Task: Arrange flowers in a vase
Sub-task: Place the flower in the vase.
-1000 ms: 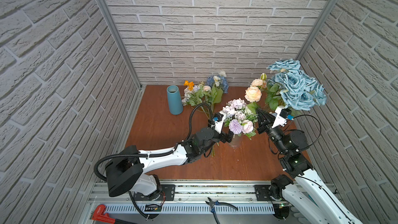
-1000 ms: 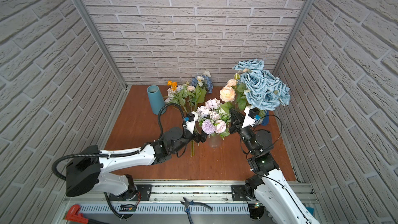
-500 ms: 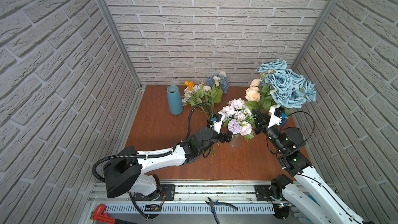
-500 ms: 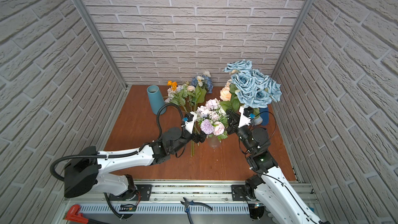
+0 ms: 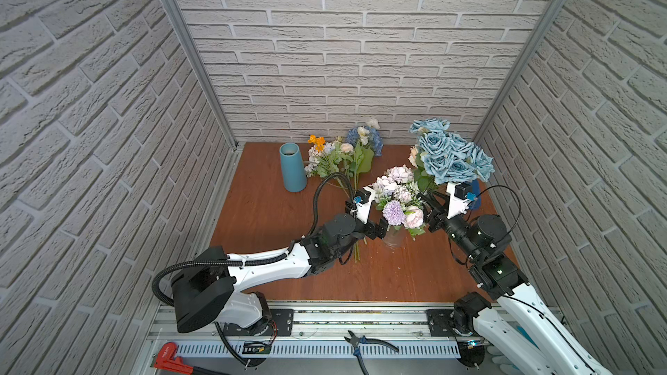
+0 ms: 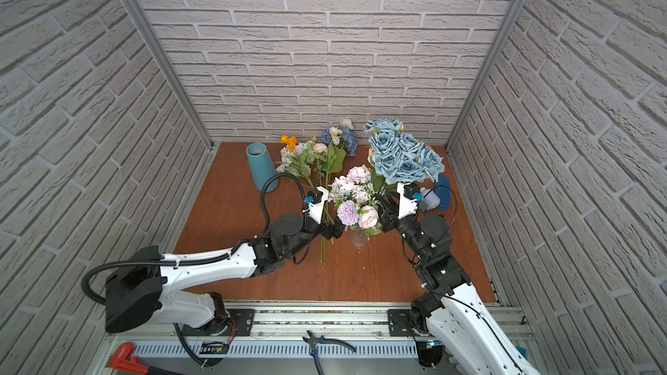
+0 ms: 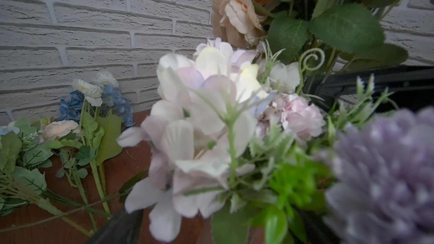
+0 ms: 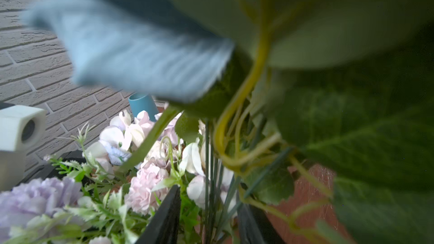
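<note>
Roses (image 5: 453, 160), loose in right claw's (image 8: 207, 194) half-open jaws, could flop from crowded glass vase (image 5: 393, 241) and tip it over.

No word, label, brand or number can be read in any view. The red wrench (image 5: 169, 357) at the lower left of both top views has a pale mark on its handle, too small to make out. A small black plate (image 5: 254, 348) under the rail, just right of the wrench, shows white marks that are also too small to read.
</note>
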Available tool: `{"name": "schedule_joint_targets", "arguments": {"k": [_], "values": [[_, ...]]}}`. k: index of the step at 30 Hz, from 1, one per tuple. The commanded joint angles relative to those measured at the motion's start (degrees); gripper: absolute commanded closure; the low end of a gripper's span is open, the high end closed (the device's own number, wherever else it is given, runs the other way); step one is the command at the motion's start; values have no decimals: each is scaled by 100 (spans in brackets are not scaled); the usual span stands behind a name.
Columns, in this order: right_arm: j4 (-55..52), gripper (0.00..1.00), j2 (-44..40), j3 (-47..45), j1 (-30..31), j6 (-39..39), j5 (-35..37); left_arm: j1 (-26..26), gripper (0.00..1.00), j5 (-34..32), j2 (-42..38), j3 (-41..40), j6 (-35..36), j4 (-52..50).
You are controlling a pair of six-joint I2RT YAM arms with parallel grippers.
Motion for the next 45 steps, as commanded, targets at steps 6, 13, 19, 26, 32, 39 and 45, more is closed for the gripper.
{"name": "schedule_joint_targets", "arguments": {"k": [6, 13, 19, 26, 32, 39, 45], "values": [[-476, 50, -458, 457, 38, 159, 117, 36, 9, -169, -282, -198, -5, 212], [-1377, 27, -785, 793, 38, 329, 601, 33, 9, -171, -290, -227, -17, 220], [-1341, 29, -467, 983, 37, 493, 926, 35, 9, -171, -318, -227, 17, 211], [-735, 31, 130, 1007, 37, 883, 1311, 37, 9, -162, -360, -275, -15, 220], [-474, 85, 295, 919, 38, 1002, 1080, 34, 9, -183, -395, -343, -23, 237], [-1246, 94, -453, 696, 38, 1011, 1296, 54, 9, -294, -415, -394, 39, 304], [-1563, 93, -986, 421, 38, 1055, 1119, 81, 9, -303, -389, -361, 87, 308]]}}
